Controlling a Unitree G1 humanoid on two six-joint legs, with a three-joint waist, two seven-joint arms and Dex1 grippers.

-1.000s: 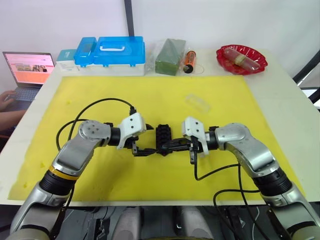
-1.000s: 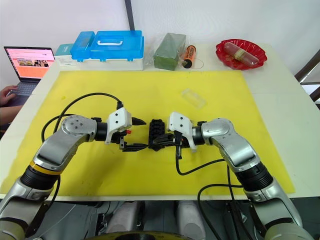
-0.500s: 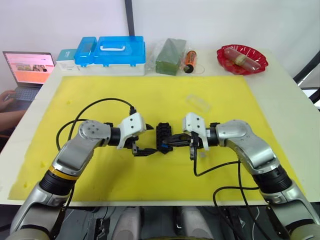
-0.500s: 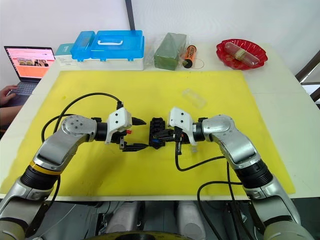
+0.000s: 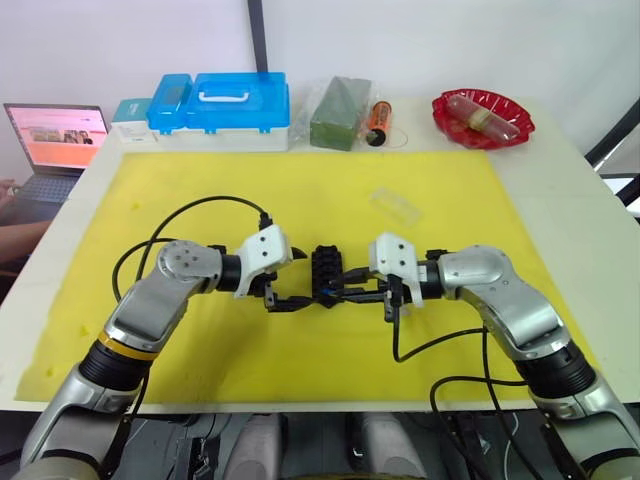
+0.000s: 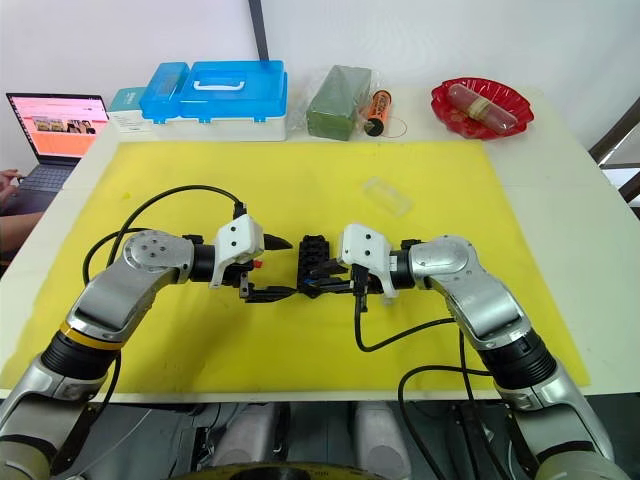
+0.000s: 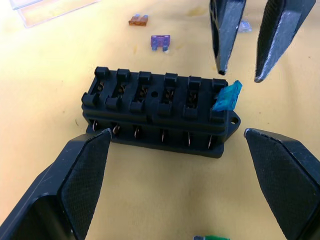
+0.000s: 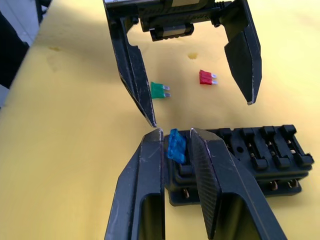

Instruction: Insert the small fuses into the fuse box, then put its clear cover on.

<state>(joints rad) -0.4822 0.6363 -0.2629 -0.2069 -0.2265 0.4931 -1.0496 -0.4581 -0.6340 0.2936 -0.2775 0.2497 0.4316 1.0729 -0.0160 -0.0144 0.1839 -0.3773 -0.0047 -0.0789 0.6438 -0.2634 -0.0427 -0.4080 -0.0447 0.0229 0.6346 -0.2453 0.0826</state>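
Right wrist view has the right gripper (image 8: 176, 136) with its 2 fingers close on either side of a blue fuse (image 8: 175, 146), which stands tilted in the end slot of the fuse box (image 8: 240, 157); whether the pads press it or have let go cannot be told. Left wrist view shows the left gripper (image 7: 175, 137) spread wide, its fingers (image 7: 82, 172) standing off both ends of the box and touching nothing. The blue fuse leans at the box's corner nearest the right gripper's tips.

Loose on the yellow mat (image 5: 200, 190) lie other fuses: a green fuse (image 8: 160, 90) and a red fuse (image 8: 207, 77) near the left gripper, an orange fuse (image 7: 138, 20) and a purple fuse (image 7: 160, 42) beyond the box. The clear cover (image 5: 395, 207) rests on the mat, well apart from the box, toward the far side.

Along the table's far edge sit 2 blue-lidded storage boxes (image 5: 222, 105), a green block (image 5: 340, 113) in a bag and a red dish (image 5: 483, 117).
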